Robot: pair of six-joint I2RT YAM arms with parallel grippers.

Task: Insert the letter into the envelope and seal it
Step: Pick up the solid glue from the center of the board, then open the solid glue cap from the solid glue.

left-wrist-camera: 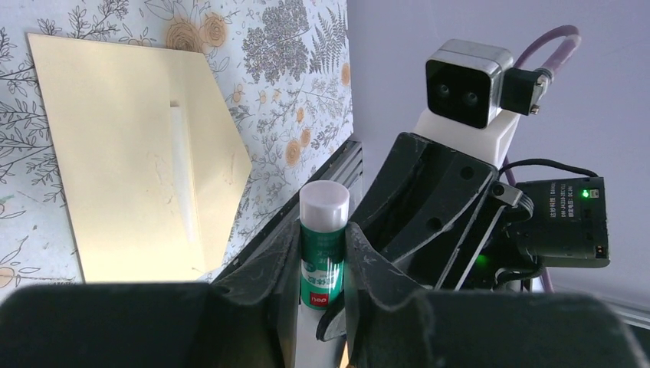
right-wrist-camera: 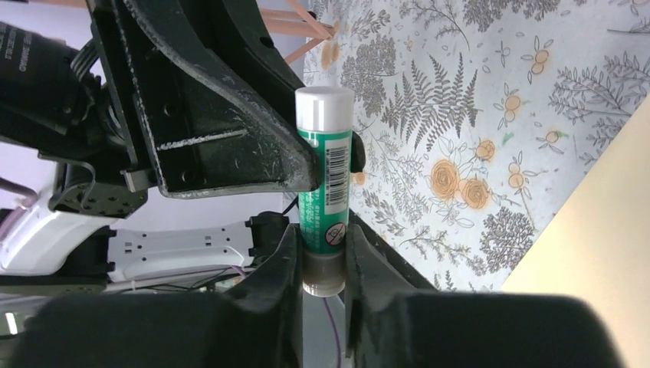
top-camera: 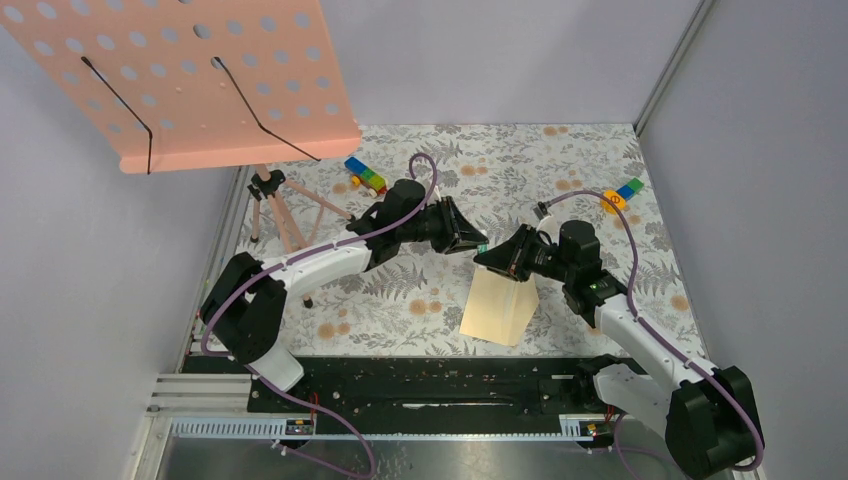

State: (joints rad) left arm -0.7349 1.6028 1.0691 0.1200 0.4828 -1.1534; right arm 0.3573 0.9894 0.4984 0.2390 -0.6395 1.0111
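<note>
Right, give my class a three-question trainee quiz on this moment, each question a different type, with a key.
1. True or false: the green plastic glue stick has no cap on.
2. Where does the cream pointed paper lie?
3. What do the left gripper and the right gripper both clamp? A the glue stick; B the paper; C a toy block.
Key: 1 false; 2 flat on the floral table cover; 3 A.
</note>
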